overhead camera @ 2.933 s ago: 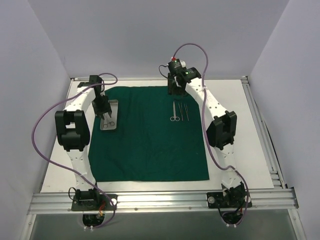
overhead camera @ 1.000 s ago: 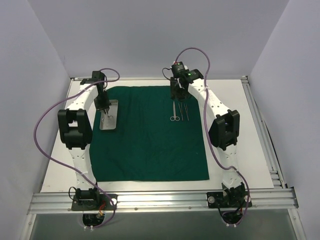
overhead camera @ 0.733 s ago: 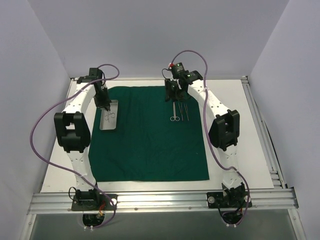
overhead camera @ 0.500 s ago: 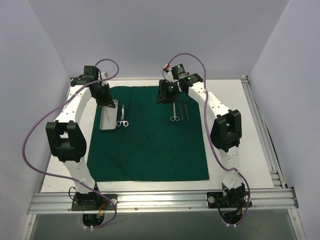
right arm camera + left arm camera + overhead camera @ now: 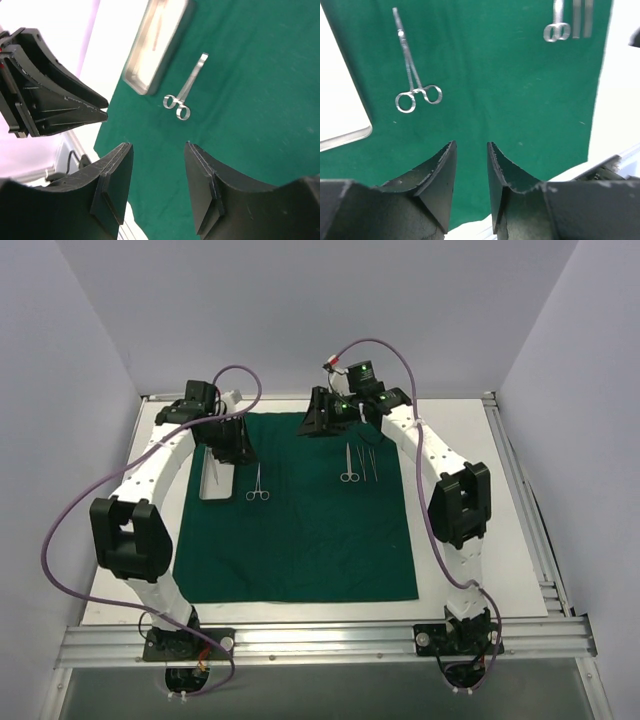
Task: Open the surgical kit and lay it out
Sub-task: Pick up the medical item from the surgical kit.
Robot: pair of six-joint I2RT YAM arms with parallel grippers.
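The dark green cloth (image 5: 300, 530) lies spread flat on the table. The steel tray (image 5: 212, 483) sits at its left edge, partly hidden by my left arm. One ring-handled forceps (image 5: 258, 484) lies on the cloth just right of the tray. Three more instruments (image 5: 358, 463) lie side by side at the back right. My left gripper (image 5: 237, 450) hovers above the tray and forceps, open and empty. My right gripper (image 5: 310, 425) hangs over the cloth's far edge, left of the three instruments, open and empty. The forceps (image 5: 412, 75) (image 5: 184, 93) lies apart from both grippers (image 5: 471, 149) (image 5: 157, 150).
White table surface (image 5: 480, 510) surrounds the cloth, with aluminium rails at the right and near edges. Purple cables loop above both arms. In the right wrist view my left gripper (image 5: 55, 100) shows at the left, near the tray (image 5: 160, 45).
My left gripper lifted a forceps out of the tray, moved right, and let it go on the cloth. It now stands open. My right gripper swung left, away from the three instruments.
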